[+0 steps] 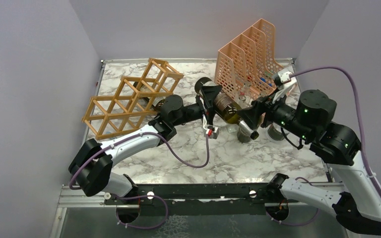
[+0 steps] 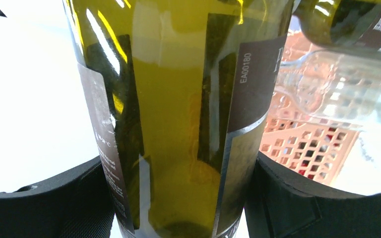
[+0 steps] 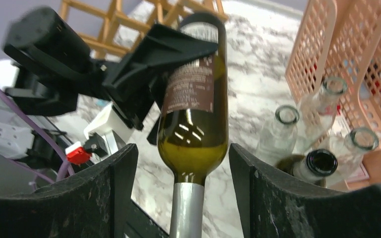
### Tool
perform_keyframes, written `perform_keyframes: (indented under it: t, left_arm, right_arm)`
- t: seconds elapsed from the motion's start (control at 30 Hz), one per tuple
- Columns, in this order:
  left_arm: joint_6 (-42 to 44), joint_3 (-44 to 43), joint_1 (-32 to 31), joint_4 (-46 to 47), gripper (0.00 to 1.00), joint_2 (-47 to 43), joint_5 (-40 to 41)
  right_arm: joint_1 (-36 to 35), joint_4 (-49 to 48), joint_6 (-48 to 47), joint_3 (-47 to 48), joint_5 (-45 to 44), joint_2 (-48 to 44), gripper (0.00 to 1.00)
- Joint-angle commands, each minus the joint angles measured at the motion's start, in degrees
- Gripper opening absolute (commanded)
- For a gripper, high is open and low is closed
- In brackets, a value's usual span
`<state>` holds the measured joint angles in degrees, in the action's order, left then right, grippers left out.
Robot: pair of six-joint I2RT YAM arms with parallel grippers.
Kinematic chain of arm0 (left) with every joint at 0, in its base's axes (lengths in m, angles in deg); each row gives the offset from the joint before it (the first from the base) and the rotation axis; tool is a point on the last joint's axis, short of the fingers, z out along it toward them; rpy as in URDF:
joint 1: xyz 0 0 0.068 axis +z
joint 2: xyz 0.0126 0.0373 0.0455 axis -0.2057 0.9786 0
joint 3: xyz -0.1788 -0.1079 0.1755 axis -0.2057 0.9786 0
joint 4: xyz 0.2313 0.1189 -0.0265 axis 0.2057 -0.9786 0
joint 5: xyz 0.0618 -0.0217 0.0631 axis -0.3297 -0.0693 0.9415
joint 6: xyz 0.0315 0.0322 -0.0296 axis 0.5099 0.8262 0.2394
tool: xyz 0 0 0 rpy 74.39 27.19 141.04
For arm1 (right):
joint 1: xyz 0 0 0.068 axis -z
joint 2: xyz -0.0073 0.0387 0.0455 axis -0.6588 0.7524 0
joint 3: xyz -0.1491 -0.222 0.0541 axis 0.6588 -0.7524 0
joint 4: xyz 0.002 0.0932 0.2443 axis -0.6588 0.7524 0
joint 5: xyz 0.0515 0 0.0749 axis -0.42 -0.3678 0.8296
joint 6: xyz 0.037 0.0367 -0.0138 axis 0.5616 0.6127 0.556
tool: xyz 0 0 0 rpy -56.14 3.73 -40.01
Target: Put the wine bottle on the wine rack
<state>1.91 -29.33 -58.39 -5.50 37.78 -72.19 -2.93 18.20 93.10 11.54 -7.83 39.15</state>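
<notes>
While the left claw [image 1: 210, 99] pinches the wine bottle [image 1: 226, 108] sideways, right of the wine rack [image 1: 129, 99], the right claw [image 3: 182, 163] sits spread around its neck; lying flat probably helps it slide in.

free: bare tabletop [image 1: 238, 161] front-centre; strip behind, between rack [image 1: 129, 99] and holder [image 1: 245, 57] | blocked: empties [image 3: 284, 130] standing just beside holder at right; left arm [image 1: 134, 141] lying along rack's near side; bottle [image 1: 228, 113] in left end effector [image 1: 212, 99] mid-gap
</notes>
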Motion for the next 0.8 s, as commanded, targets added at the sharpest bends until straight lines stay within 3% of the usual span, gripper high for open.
perform_keyframes:
  t: [0.0, 0.37, 0.77]
  left_arm:
    - [11.0, -4.6, 0.0, 5.1, 0.00, 0.6, 0.4]
    - [15.3, -4.8, 0.4, 2.9, 0.00, 0.4, 0.0]
    - [13.9, -5.8, 0.5, 1.6, 0.00, 0.4, 1.4]
  right_arm:
    - [-0.2, 5.8, -0.1, -3.8, -2.7, 0.0, 0.70]
    - [-0.2, 7.5, -0.5, -10.1, 0.2, 3.0, 0.60]
    - [-0.1, 1.1, 0.7, -16.1, 3.3, 6.0, 0.48]
